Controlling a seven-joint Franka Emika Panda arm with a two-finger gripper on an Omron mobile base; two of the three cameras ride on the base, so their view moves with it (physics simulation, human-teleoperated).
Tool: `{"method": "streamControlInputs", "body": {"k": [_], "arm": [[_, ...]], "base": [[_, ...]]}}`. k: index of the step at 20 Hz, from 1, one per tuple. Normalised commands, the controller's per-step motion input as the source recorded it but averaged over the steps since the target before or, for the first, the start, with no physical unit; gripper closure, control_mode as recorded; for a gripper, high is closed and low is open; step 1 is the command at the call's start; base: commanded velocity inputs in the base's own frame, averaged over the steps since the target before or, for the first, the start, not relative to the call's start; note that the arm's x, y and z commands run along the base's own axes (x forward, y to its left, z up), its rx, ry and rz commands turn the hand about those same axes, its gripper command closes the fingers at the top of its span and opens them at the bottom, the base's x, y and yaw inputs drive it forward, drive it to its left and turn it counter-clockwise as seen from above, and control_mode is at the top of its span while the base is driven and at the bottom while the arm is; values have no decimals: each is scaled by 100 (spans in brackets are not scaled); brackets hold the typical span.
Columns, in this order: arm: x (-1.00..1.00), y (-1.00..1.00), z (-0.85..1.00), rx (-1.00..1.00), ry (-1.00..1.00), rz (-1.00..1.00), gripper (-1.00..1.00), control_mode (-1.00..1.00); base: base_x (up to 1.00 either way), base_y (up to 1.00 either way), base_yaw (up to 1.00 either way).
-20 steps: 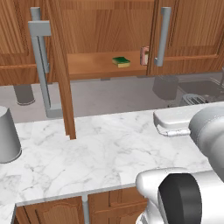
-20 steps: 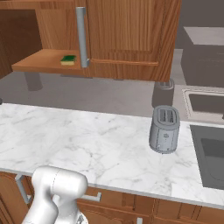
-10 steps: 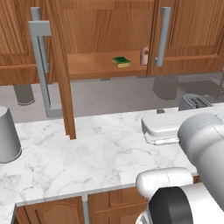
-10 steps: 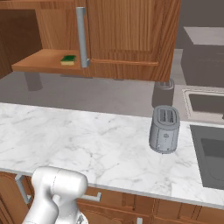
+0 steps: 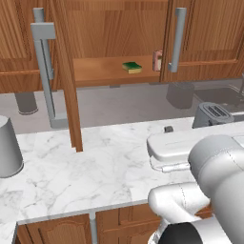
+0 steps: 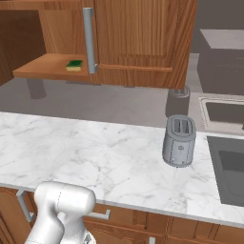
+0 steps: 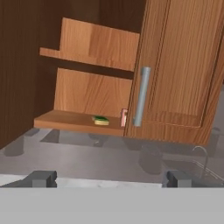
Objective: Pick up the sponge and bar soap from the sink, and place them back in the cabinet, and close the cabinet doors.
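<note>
The sponge (image 5: 132, 67) (image 6: 74, 65) (image 7: 101, 120) lies flat on the wooden shelf (image 5: 95, 72) of the open cabinet. Right of it stands the bar soap (image 5: 156, 60) (image 7: 124, 117), half hidden by the right cabinet door (image 5: 205, 38), which hangs almost closed with a long grey handle (image 5: 177, 40). The left door (image 5: 66, 76) swings fully out, edge-on. The sink (image 5: 217, 95) (image 6: 224, 113) sits in the counter at right. My gripper (image 7: 110, 179) is open and empty, its fingertips (image 7: 41, 178) wide apart, aimed at the cabinet from some distance away.
A grey toaster (image 6: 178, 140) (image 5: 214, 114) stands on the near marble counter (image 6: 95, 157). A grey cylinder (image 5: 7, 147) sits at its left end. Reflections of both show under the cabinet. A dark recessed sink (image 6: 233, 167) fills the counter's right end.
The arm's white hand has slid leftward over the marble counter in the left base view. Sponge, bar soap and doors have not moved.
</note>
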Motion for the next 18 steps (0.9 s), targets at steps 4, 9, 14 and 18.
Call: {"method": "streamControlInputs", "body": {"k": [4, 9, 14, 18], "arm": [[-12, 21, -1, 0, -8, 3, -100, -100], [-4, 18, -6, 0, -10, 5, -100, -100], [0, 21, -7, 0, -7, 3, -100, -100], [0, 29, 0, 0, -2, 1, -100, -100]], "base": [[0, 0, 0], [0, 0, 0], [0, 0, 0], [0, 0, 0]]}}
